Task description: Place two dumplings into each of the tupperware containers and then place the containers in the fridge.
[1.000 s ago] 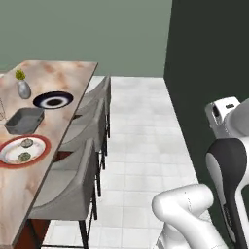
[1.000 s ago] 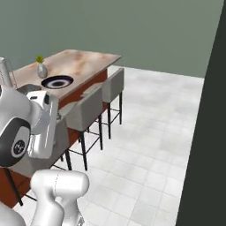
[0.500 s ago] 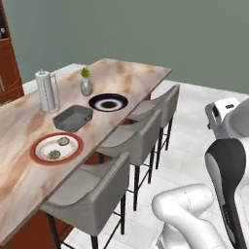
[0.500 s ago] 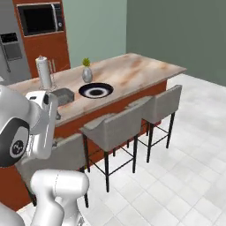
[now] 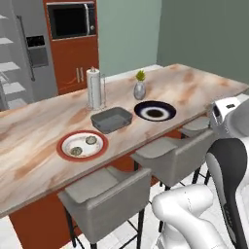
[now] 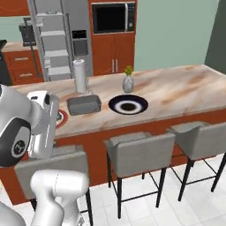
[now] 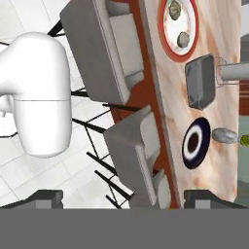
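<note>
Two pale dumplings (image 5: 91,140) (image 5: 75,151) lie on a red-rimmed plate (image 5: 65,139) on the marble counter; the hand view has them too (image 7: 183,39) (image 7: 175,8). A dark grey rectangular tupperware container (image 5: 112,119) (image 6: 83,104) (image 7: 201,81) stands open next to that plate, with nothing showing inside. The grey steel fridge (image 5: 19,53) (image 6: 57,39) stands open behind the counter, its pale shelves showing. My gripper (image 7: 127,199) is open with nothing between its fingers, high over the stools and apart from the counter.
A dark blue plate (image 5: 154,111), a small vase with a plant (image 5: 140,89) and a paper towel roll (image 5: 95,89) share the counter. Grey stools (image 5: 104,192) (image 6: 137,150) line its near side. A black microwave (image 6: 112,17) sits in red cabinets.
The whole picture has swung: the base has turned toward the counter, bringing the fridge and microwave into view. The things on the counter stay where they were. The gripper stays open.
</note>
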